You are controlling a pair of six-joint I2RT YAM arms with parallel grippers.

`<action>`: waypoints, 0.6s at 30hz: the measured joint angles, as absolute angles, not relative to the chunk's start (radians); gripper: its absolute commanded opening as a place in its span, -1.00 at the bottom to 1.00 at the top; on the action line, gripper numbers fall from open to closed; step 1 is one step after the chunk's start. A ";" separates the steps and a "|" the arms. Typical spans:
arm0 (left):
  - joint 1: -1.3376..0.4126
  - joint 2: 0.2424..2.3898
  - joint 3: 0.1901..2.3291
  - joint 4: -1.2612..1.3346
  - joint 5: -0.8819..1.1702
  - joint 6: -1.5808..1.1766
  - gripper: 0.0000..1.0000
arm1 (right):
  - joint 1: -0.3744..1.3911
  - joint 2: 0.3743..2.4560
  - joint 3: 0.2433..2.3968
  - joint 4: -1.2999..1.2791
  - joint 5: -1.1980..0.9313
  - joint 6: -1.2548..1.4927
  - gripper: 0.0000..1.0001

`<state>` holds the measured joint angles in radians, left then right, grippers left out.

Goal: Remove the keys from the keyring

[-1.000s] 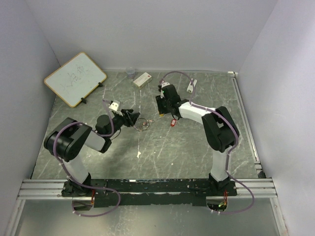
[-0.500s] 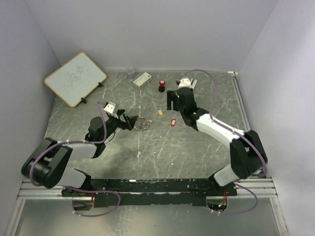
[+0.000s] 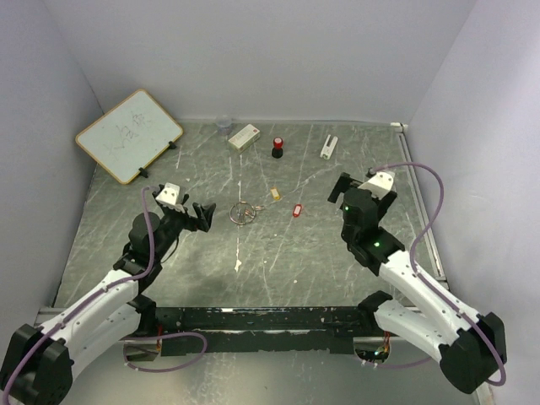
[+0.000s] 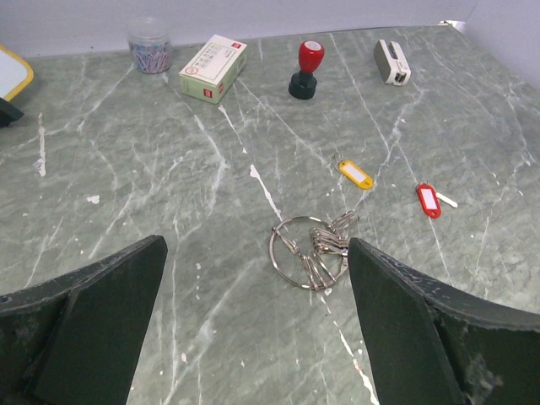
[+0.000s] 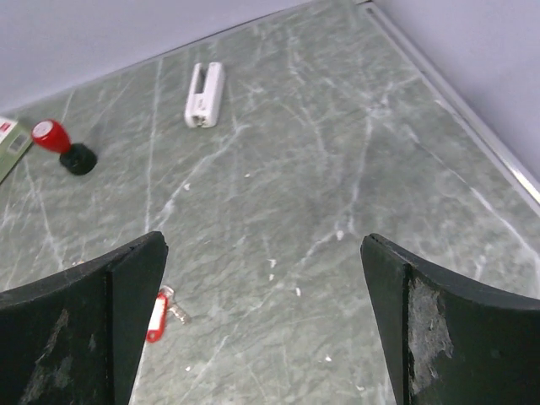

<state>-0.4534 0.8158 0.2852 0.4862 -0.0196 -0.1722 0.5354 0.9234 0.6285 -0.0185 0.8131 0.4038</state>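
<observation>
Spanning the whole overhead view, the grey-green marbled table point(image 3: 321, 261) carries everything, with both arms drawn apart toward its left and right sides.

The left gripper point(image 3: 201, 215) is raised over the table with its jaws spread wide and nothing between them. In its wrist view the two dark fingers point(image 4: 110, 304) frame the ring from either side, well apart from it. The right gripper point(image 3: 346, 190) is likewise parted and empty, off toward the right side and aimed at bare stone.

The keyring point(image 3: 243, 213) lies flat near the middle of the table, just ahead of the left gripper. It is a thin, round silver wire loop point(image 4: 273, 250).

The task looks partly done. The small silver keys point(image 4: 327, 245) are bunched in a tangle across the ring's right half and seem still threaded on it. These I judge to be the work left.

The yellowish-tan key point(image 4: 355, 174) lies by itself beyond the ring and clear of it. The red key point(image 4: 429, 201) rests further to the right, also apart from the wire. It has a white label window in its plastic head, and a short metal piece lies beside it.
</observation>
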 measured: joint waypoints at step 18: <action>-0.455 0.738 0.285 0.292 -0.042 -0.168 0.99 | 0.536 0.688 0.549 -0.138 0.990 0.453 1.00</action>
<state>-0.4545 0.7376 0.2852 0.2920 -0.0418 -0.1677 0.5362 0.6884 0.5491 -0.1383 0.9897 0.4530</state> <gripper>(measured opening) 0.995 0.999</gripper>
